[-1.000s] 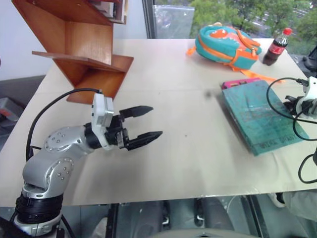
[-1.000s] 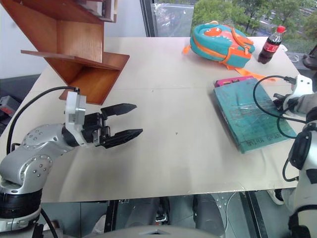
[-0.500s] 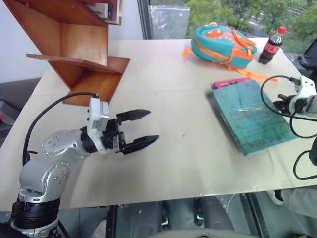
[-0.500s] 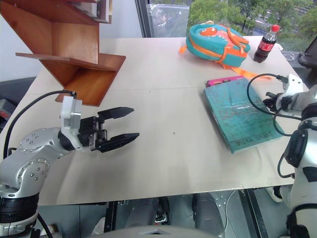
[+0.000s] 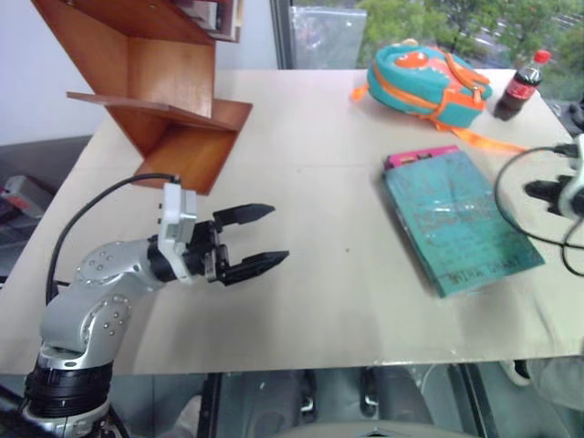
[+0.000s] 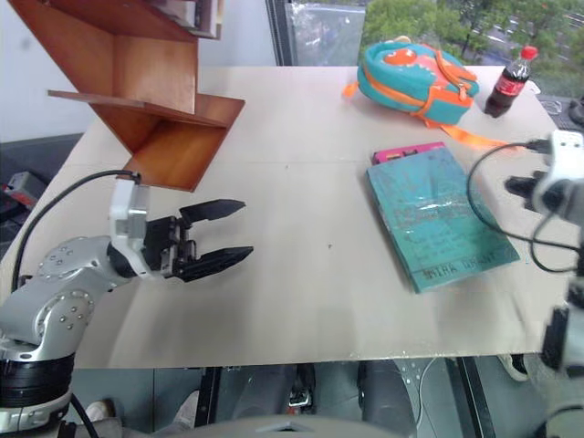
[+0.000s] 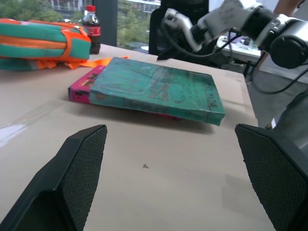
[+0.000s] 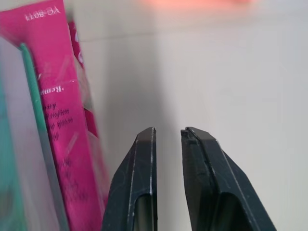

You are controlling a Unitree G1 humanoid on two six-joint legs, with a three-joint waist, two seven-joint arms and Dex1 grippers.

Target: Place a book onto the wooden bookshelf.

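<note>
Pulled back off the thin teal softcover book [image 5: 459,220]: right end effector [image 8: 167,132], fingers together, gripping nothing, now beside it. Left end effector [image 5: 258,235] same spot, fingers wide apart, empty. Teal book flat on beige desk [image 5: 310,182], atop magenta-pink book [image 5: 417,156] w/ spine code "YG-8011". Reddish-brown wooden zigzag bookshelf [image 5: 155,87] at far left corner. Teal-orange backpack [image 5: 424,79], red-label cola bottle [image 5: 516,86] behind books.

Both eye views look forward and down from the head over the whole table [image 5: 301,310], sharing the shelf [image 5: 164,100] at its far left corner and the book [image 6: 438,214]. The left wrist view looks low and level across the tabletop at that book. The right wrist view sits close above the table beside a pink book [image 8: 57,110].
</note>
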